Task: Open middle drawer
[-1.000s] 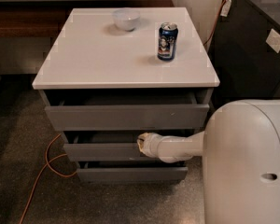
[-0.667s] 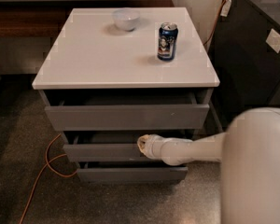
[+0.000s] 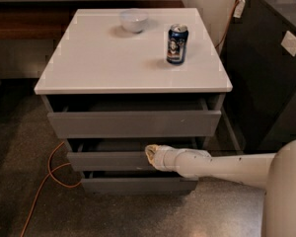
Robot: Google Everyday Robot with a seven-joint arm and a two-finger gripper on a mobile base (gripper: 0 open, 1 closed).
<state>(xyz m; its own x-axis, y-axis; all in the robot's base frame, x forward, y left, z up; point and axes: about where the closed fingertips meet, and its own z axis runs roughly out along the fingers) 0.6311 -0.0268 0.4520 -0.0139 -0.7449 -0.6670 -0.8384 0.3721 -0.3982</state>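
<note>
The hand (image 3: 152, 154) sits at the top edge of the middle drawer (image 3: 108, 161), right of that front's centre, its tip against or just over the edge. Whether it is apart, together or clamped on the edge I cannot tell. Behind it the pale arm (image 3: 217, 166) runs off to the right of the middle drawer, crossing the right end of that front and joining the rounded white robot body (image 3: 288, 191) at the lower right.

The middle drawer is a long grey front with a dark gap showing behind its upper edge, so it stands a little way out from the cabinet. Directly above the middle drawer is the taller top drawer (image 3: 133, 124), also standing forward with shadow behind it. Directly below the middle drawer is the bottom drawer (image 3: 138, 185), close to the floor.

Above the middle drawer, over the top drawer, lies the white tabletop (image 3: 103, 63). A blue can (image 3: 177, 44) stands upright on it, above the middle drawer's right part, and a small white bowl (image 3: 133, 20) sits further back. Left of the middle drawer an orange cable (image 3: 49, 174) loops on the floor. Well to the right of the middle drawer stands a dark cabinet (image 3: 271, 73).
</note>
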